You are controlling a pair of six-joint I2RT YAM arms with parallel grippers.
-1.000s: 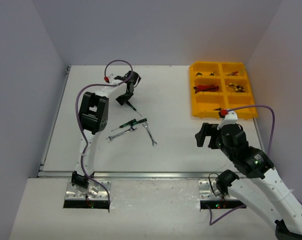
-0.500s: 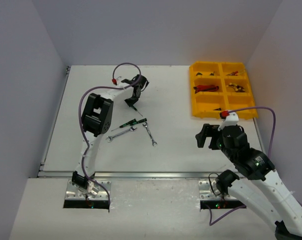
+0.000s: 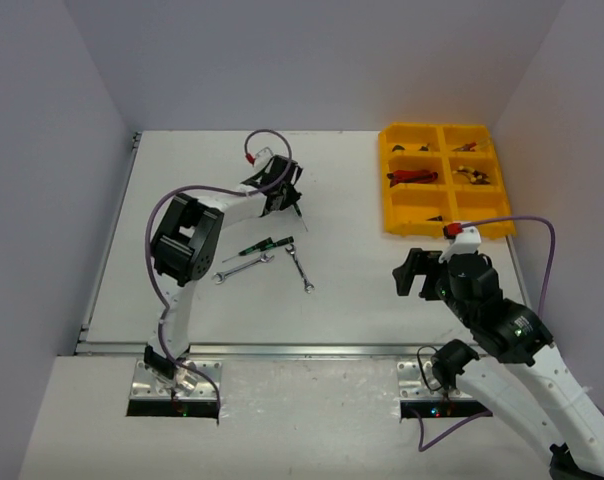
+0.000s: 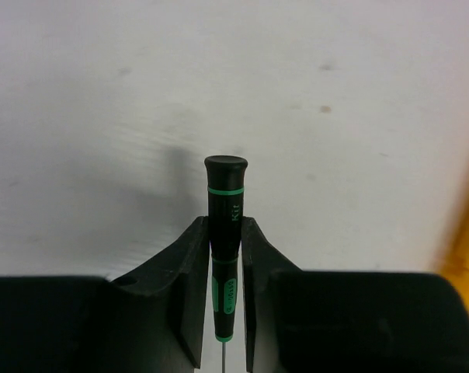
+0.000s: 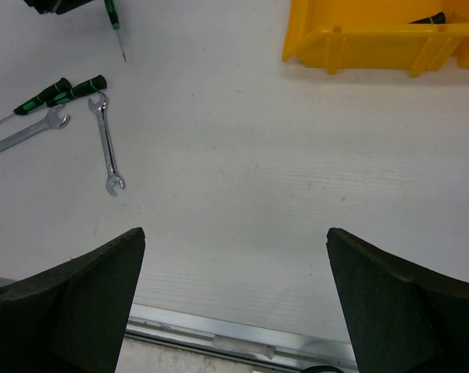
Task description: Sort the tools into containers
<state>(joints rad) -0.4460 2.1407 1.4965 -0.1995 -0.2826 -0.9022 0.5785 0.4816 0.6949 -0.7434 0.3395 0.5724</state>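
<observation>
My left gripper [image 3: 282, 190] is shut on a black-and-green screwdriver [image 4: 225, 225] and holds it above the table's far middle; its handle end sticks out past the fingertips [image 4: 194, 233]. The held screwdriver also shows in the right wrist view [image 5: 113, 19]. My right gripper [image 3: 410, 272] is open and empty, high over the table in front of the yellow tray [image 3: 386, 205]. Two green-handled screwdrivers [image 3: 265, 245] and two silver wrenches [image 3: 244, 267] [image 3: 300, 270] lie mid-table. The tray's compartments hold red-and-black cutters [image 3: 412, 177], yellow-handled pliers [image 3: 472, 176] and small tools.
The tray's near wall [image 5: 374, 35] shows in the right wrist view, with a dark screwdriver [image 5: 429, 17] in a near compartment. The table's metal front edge [image 5: 242, 338] lies below my right gripper [image 5: 236, 233]. Grey walls enclose the table.
My left gripper has moved right, toward the tray, carrying the screwdriver. The right arm has barely moved. The tools on the table have not moved.
</observation>
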